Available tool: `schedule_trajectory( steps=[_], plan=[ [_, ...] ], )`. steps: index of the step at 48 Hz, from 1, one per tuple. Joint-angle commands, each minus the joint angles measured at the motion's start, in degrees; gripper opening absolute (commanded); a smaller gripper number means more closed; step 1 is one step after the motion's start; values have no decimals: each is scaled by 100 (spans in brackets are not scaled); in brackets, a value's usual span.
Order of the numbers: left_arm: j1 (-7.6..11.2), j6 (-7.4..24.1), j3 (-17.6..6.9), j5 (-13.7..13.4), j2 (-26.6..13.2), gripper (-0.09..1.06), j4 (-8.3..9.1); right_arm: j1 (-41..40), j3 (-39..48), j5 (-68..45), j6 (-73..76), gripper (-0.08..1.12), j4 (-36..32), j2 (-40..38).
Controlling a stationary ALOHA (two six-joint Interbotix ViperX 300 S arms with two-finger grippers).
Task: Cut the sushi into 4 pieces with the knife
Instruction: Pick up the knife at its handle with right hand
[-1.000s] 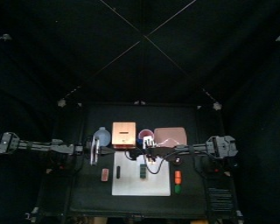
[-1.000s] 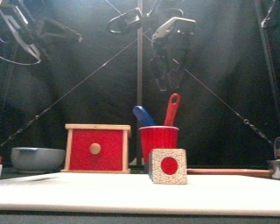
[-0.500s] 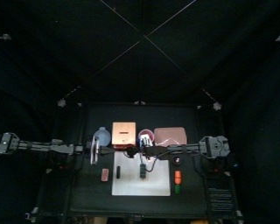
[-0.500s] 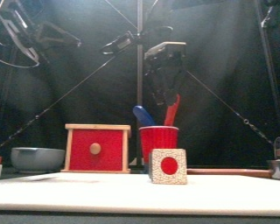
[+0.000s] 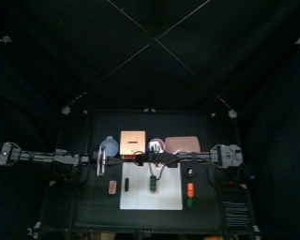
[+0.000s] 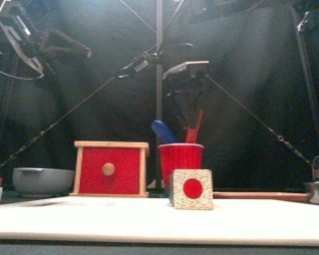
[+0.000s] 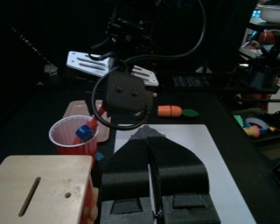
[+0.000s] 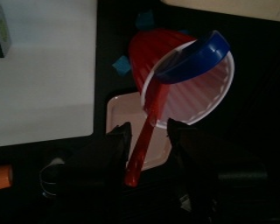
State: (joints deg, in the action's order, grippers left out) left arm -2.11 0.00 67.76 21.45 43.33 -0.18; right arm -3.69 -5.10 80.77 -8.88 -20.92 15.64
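The red cup (image 6: 181,159) stands behind the white cutting board (image 5: 138,195), holding a blue knife (image 6: 162,131) and a red knife (image 6: 194,124). My right gripper (image 6: 186,104) hangs just above the cup. In the right wrist view its jaws stand open on either side of the red knife's handle (image 8: 146,140), with the blue knife (image 8: 196,56) lying across the cup's mouth (image 8: 192,92). The dark green sushi roll (image 5: 154,185) lies on the board; its speckled end with a red centre (image 6: 191,188) faces the front. My left gripper (image 7: 150,144) is shut and empty, held high at the left (image 5: 105,157).
The wooden box with a red drawer front (image 6: 109,169) stands left of the cup, with the blue-grey bowl (image 6: 43,180) further left. The pink tray (image 5: 182,144) lies behind and to the right. An orange toy food (image 5: 190,190) lies right of the board, a small red one (image 5: 112,187) left.
My right gripper has come down toward the red cup and now brackets the red knife's handle. The left arm has stayed where it was.
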Motion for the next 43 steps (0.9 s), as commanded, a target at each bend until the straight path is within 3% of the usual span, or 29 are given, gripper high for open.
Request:
schedule_trajectory(
  steps=[1,15,43],
  plan=[
    [-35,9,-62,53,-9,0,0,-88,-141,9,-26,77,53,-132],
    [-79,9,-53,53,0,0,0,-202,-88,18,-53,72,114,-132],
    [-105,9,-62,53,9,0,0,-422,-264,62,-413,22,281,-62]
  ],
)
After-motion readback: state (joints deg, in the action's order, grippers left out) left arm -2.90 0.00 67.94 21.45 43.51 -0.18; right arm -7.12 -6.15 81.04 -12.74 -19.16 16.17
